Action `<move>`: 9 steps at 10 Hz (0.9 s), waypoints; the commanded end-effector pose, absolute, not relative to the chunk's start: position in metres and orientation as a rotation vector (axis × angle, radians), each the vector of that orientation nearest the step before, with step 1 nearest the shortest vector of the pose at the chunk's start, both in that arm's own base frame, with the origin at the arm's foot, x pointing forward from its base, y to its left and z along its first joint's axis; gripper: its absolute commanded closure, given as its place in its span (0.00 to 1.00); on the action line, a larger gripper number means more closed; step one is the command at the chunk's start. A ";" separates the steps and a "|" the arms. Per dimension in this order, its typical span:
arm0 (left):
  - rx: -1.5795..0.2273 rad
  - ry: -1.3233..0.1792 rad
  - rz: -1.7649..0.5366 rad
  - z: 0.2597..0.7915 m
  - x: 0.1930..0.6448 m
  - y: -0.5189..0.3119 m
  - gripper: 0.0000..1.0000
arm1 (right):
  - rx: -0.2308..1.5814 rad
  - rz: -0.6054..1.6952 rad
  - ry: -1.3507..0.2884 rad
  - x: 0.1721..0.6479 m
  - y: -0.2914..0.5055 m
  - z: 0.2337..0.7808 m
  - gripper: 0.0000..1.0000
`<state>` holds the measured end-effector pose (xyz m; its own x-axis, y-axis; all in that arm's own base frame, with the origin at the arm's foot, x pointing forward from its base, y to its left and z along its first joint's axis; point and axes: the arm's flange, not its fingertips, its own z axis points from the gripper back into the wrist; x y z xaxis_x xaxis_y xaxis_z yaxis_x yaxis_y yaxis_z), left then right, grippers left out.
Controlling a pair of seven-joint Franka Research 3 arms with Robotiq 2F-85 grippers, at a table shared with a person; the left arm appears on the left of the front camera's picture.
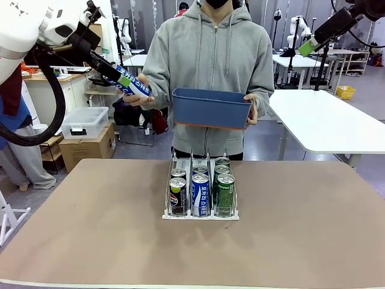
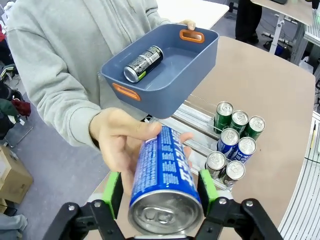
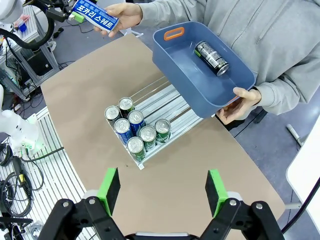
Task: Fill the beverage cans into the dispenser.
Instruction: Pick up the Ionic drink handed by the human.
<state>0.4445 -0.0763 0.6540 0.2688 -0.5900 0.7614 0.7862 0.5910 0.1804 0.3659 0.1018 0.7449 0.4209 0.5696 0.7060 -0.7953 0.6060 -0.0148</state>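
White Korean lettering, 포카리스웨트 (Pocari Sweat), runs along the blue-and-white can point(image 3: 94, 14) held up at the far side. The same Korean name reads down the front middle can point(image 1: 200, 194) in the dispenser point(image 1: 200, 215). The black can point(image 1: 177, 195) just beside it carries the round Pepsi emblem. Inside the blue bin point(image 3: 190, 85), a dark can point(image 3: 211, 55) has print too small to read.

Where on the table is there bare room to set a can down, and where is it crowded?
Bare table lies left of the dispenser to the left edge, right of it to the right edge, and between its lip and the near edge. Crowded: the lanes' front, seven cans; their rear is free.
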 end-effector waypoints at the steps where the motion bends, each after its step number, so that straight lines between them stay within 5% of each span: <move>1: -0.204 -0.898 -0.898 0.653 0.444 -0.074 0.25 | 0.351 0.879 -0.725 0.365 0.101 0.745 0.09; 2: -0.200 -0.893 -0.890 0.653 0.443 -0.072 0.60 | 0.351 0.879 -0.725 0.365 0.101 0.745 0.09; 3: -0.195 -0.889 -0.881 0.653 0.443 -0.072 0.45 | 0.351 0.879 -0.725 0.365 0.101 0.745 0.09; 4: -0.199 -0.887 -0.874 0.654 0.444 -0.069 0.80 | 0.351 0.879 -0.725 0.365 0.101 0.745 0.09; 5: -0.233 -0.881 -0.871 0.655 0.444 -0.068 0.65 | 0.351 0.879 -0.725 0.365 0.101 0.745 0.09; 6: -0.207 -0.884 -0.863 0.657 0.442 -0.068 1.00 | 0.351 0.879 -0.725 0.365 0.101 0.745 0.09; 7: -0.199 -0.889 -0.867 0.659 0.441 -0.069 0.85 | 0.351 0.879 -0.725 0.365 0.101 0.745 0.09; 8: -0.198 -0.885 -0.878 0.660 0.439 -0.069 1.00 | 0.351 0.879 -0.725 0.365 0.101 0.745 0.09; 9: -0.199 -0.884 -0.879 0.661 0.438 -0.069 1.00 | 0.351 0.879 -0.725 0.365 0.101 0.745 0.09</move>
<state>0.4422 -0.0702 0.6595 0.3148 -0.5802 0.7511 0.7505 0.6366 0.1772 0.3659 0.1018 0.7449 0.4209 0.5696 0.7060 -0.7953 0.6060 -0.0148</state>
